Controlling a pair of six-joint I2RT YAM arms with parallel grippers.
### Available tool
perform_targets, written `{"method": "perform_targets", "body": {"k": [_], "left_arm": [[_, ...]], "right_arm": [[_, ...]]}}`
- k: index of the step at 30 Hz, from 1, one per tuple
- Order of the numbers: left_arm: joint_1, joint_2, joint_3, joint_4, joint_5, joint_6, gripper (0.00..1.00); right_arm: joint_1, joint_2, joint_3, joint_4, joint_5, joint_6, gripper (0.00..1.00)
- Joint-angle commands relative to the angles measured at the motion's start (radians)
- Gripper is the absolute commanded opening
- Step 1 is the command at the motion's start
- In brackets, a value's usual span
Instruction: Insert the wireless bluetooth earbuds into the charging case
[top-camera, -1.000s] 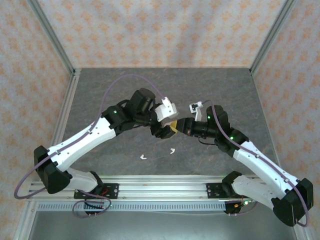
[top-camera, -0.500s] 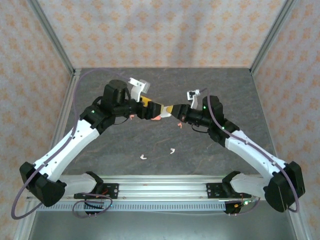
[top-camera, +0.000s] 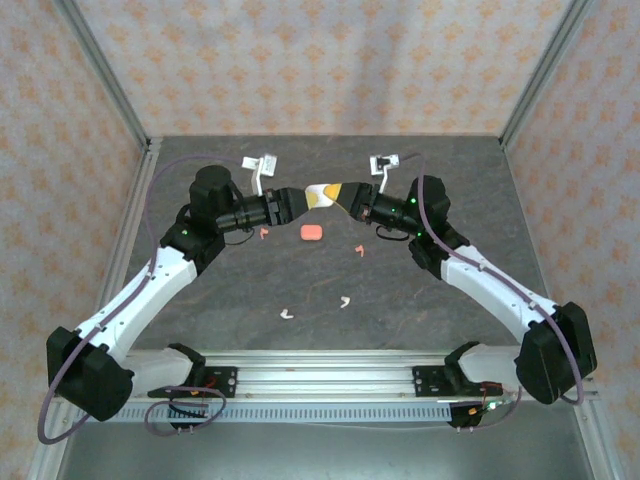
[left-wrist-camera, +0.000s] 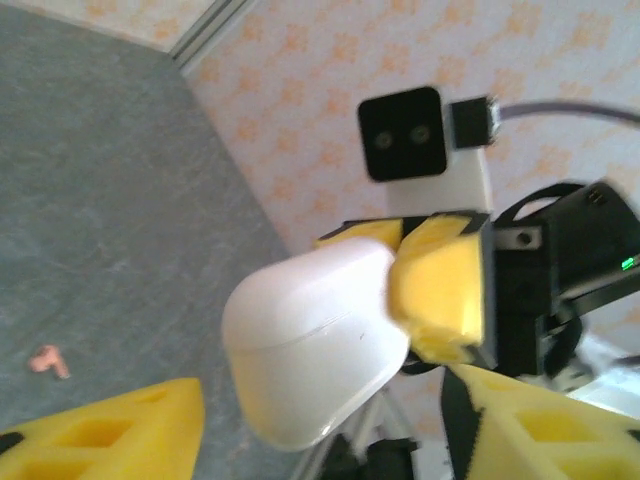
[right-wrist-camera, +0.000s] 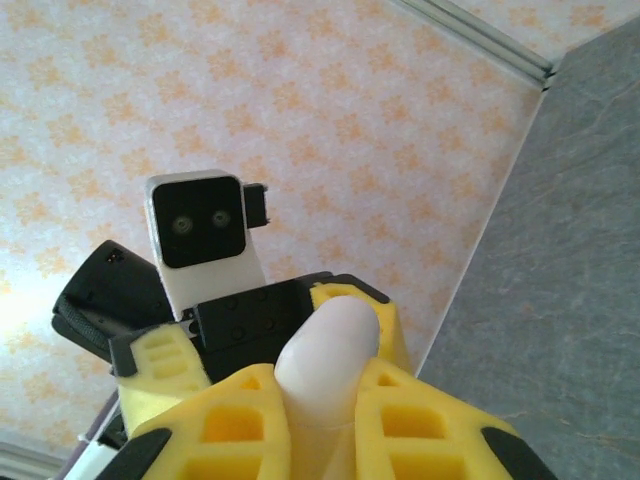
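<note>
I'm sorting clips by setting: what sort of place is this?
Probably an enclosed robot test cell: left arm and right arm mounted on an aluminium rail, a grey stone-look tabletop, patterned wall panels.

A dark grey, stone-patterned table sits boxed in by walls papered in pale cream with small orange floral motifs. Silver aluminium posts rise at the back corners, and a slotted metal rail lines the near edge. Light is soft and even.
</note>
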Motion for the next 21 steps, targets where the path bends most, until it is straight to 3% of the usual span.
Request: {"method": "perform_targets", "body": {"k": [1,14,21], "left_arm": [[0.001,0.0,0.0,0.128,0.052,-0.082,0.66],[-0.015,0.007,0.031,0.11,0.098,-0.072,0.51],[-0.04,0.005,0.068,0.038,0.094,0.008,0.25]], "right_arm": [[-0.003,-0.002,0.028,0.135,-0.051,0.042,0.04],[-0.003,-0.005,0.025,0.141,-0.052,0.044,0.04],[-0.002,0.001,0.021,0.131,-0.076,0.036,0.05]]}}
